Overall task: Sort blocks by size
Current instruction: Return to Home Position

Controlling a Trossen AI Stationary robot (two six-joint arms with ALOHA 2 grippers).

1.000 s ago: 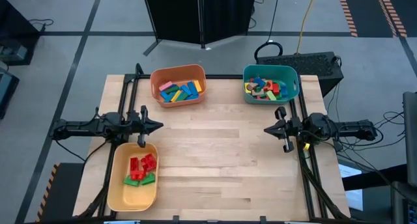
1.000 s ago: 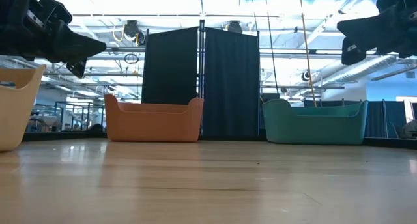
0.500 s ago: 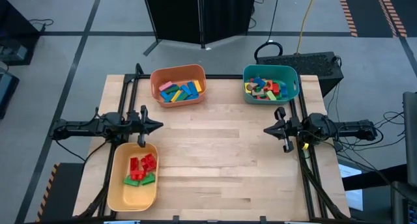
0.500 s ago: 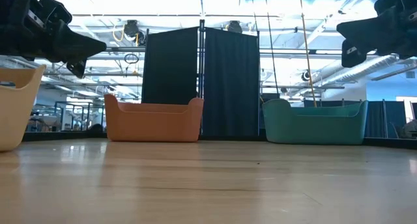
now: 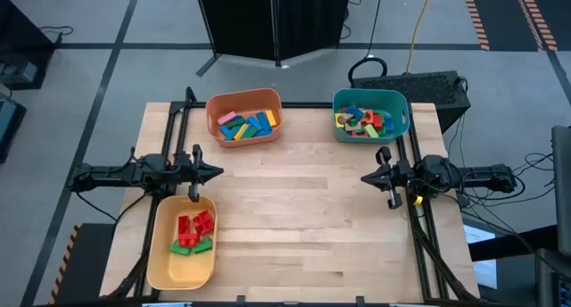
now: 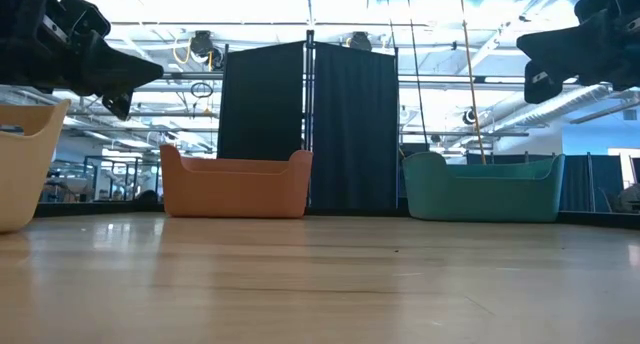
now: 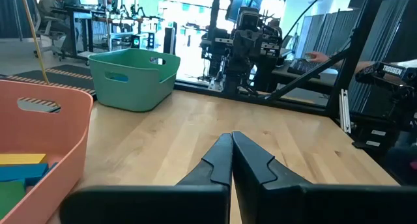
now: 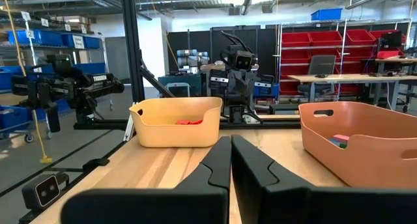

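1. The left gripper [image 5: 214, 173] hovers over the left edge of the table [image 5: 303, 227] and points toward its middle. Its fingers [image 7: 215, 167] are pressed together with nothing between them.
2. The right gripper [image 5: 366, 177] hovers over the opposite edge, facing the left one. Its fingers [image 8: 215, 164] are likewise closed and empty.
3. Every one of the blocks [image 5: 244, 126] that shows lies in a bin. The bare wood between the two sets of fingertips carries none, in the high view or the low view.
4. The yellow bin [image 5: 183, 269] sits just beside the left fingers, on their near-edge side. It holds red blocks [image 5: 196, 223] with a couple of green ones at their edge.
5. The orange bin [image 5: 211, 106] sits on the far side of the left fingers, somewhat farther off than the yellow one. It holds long bars [image 5: 254, 127] in blue, yellow, green and pink.
6. The teal bin [image 5: 403, 111] sits near the right fingers, on their far side. It holds a mixed heap of small pieces [image 5: 361, 120].
7. Judged from this, the sorting looks finished, since nothing loose remains to pick up and neither gripper carries anything. What seems left is only for both arms to settle at rest. Whether every block in the teal heap matches in size is too small to tell.
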